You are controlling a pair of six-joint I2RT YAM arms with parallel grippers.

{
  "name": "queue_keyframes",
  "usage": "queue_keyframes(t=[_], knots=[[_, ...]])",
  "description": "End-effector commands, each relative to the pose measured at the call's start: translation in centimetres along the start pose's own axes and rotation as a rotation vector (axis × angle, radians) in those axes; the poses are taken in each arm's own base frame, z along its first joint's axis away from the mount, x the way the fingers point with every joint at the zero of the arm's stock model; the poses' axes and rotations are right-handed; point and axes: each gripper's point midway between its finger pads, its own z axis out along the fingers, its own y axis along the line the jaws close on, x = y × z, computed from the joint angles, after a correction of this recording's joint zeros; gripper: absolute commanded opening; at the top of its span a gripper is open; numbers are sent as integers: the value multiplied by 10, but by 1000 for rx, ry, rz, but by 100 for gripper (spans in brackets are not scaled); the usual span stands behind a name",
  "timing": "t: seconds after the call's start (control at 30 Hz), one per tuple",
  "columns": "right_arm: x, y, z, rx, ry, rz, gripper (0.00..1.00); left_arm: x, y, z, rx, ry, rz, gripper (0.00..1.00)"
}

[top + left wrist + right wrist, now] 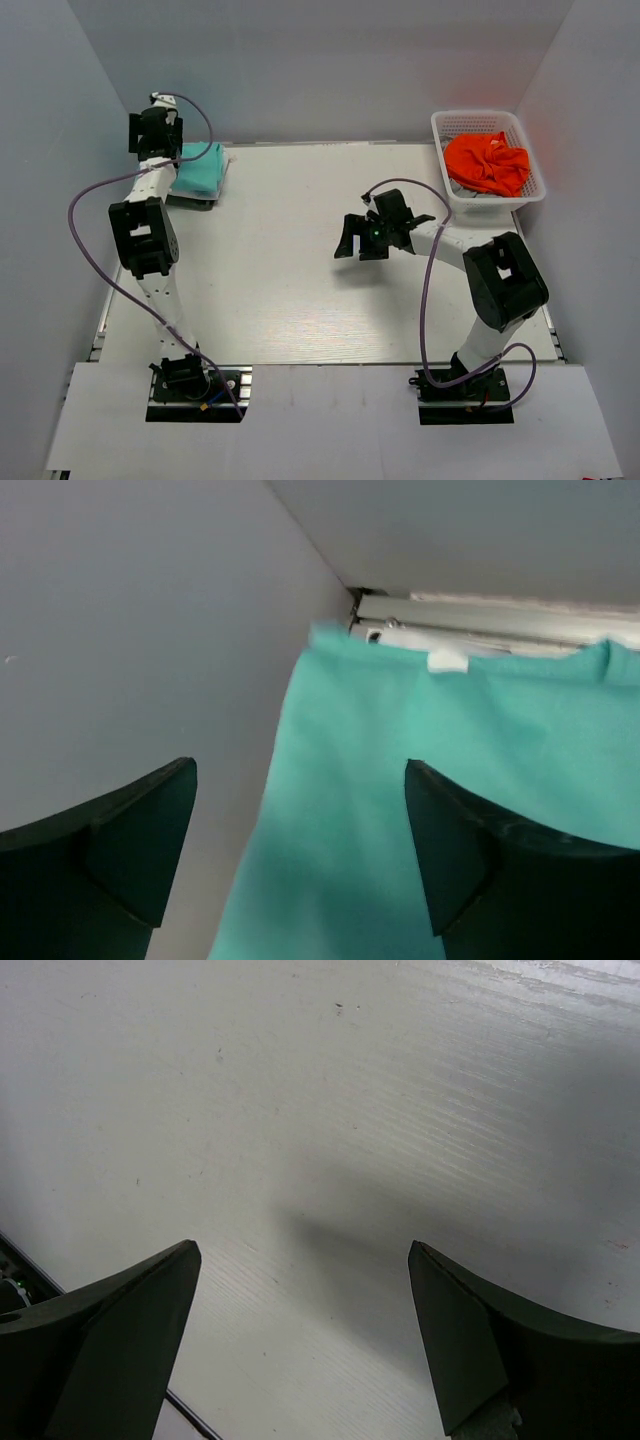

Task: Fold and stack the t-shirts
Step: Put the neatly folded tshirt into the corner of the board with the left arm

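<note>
A folded teal t-shirt (202,170) lies at the table's far left corner, on top of a white edge and a dark layer. It fills the lower right of the left wrist view (420,780). My left gripper (155,128) hangs over its left edge, open and empty (300,780). A bright orange t-shirt (487,162) lies crumpled in the white mesh basket (530,150) at the far right. My right gripper (362,240) is open and empty above bare table near the middle (302,1260).
The white table (290,260) is walled by grey panels on the left, back and right. A metal rail (500,630) runs along the table's far edge behind the teal shirt. Purple cables loop from both arms.
</note>
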Motion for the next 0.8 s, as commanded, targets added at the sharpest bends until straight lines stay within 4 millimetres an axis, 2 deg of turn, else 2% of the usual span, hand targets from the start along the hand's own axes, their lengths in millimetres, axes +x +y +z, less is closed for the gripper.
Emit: queue_keyframes(t=[0.0, 0.03, 0.1, 0.17, 0.23, 0.27, 0.3, 0.33, 0.37, 0.4, 0.43, 0.47, 0.53, 0.6, 0.63, 0.7, 0.77], knots=[[-12, 12, -6, -36, -10, -21, 90, -49, 53, -11, -146, -91, -98, 100], [-11, 14, -7, -40, -11, -26, 90, -47, 57, -9, -153, -89, -117, 100], [-15, 17, -12, -49, -28, -32, 90, -58, 63, -17, -155, -103, -177, 100], [-17, 22, -19, -60, -45, -46, 90, -73, 75, -31, -173, -121, -236, 100], [-18, 25, -26, -67, -61, -54, 90, -77, 72, -41, -132, -112, -299, 100], [-19, 28, -28, -74, -72, -57, 90, -86, 75, -52, -112, -129, -316, 100], [-17, 27, -31, -74, -79, -58, 90, -93, 64, -59, -63, -147, -321, 100], [-20, 31, -35, -84, -100, -66, 90, -94, 66, -64, -64, -154, -323, 100], [-19, 30, -37, -84, -104, -61, 90, -89, 52, -69, -21, -144, -320, 100], [-13, 30, -40, -87, -106, -57, 90, -95, 54, -78, 0, -157, -335, 100], [-17, 35, -48, -104, -136, -66, 90, -88, 42, -82, 55, -112, -394, 100], [-14, 37, -51, -113, -136, -68, 90, -90, 27, -88, 145, -106, -416, 100], [-7, 38, -59, -118, -151, -76, 90, -89, 18, -100, 210, -94, -453, 100], [0, 37, -67, -120, -163, -88, 90, -88, 11, -105, 245, -104, -463, 100], [2, 33, -68, -105, -166, -85, 90, -80, 3, -103, 266, -88, -473, 100], [8, 30, -71, -95, -154, -111, 90, -81, 2, -107, 303, -92, -490, 100], [12, 27, -77, -67, -138, -123, 90, -66, -10, -102, 344, -54, -505, 100]])
